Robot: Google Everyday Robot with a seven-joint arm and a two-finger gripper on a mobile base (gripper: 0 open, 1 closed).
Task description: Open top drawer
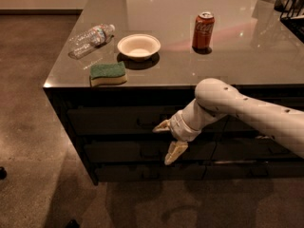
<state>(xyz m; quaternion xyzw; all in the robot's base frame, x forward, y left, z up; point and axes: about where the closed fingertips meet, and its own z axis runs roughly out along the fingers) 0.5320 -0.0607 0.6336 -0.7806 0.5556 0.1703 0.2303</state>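
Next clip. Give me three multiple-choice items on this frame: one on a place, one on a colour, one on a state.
1. Where is the end effector?
A) on the countertop
B) just in front of the drawer stack
C) on the floor

2. What colour is the sponge?
A) green
B) blue
C) white

3. The top drawer is:
A) pulled fully out
B) shut
C) removed

Answers:
1 B: it hangs, fingers spread, before the dark fronts.
2 A: its top face is green.
3 B: its front sits level with the fronts below.
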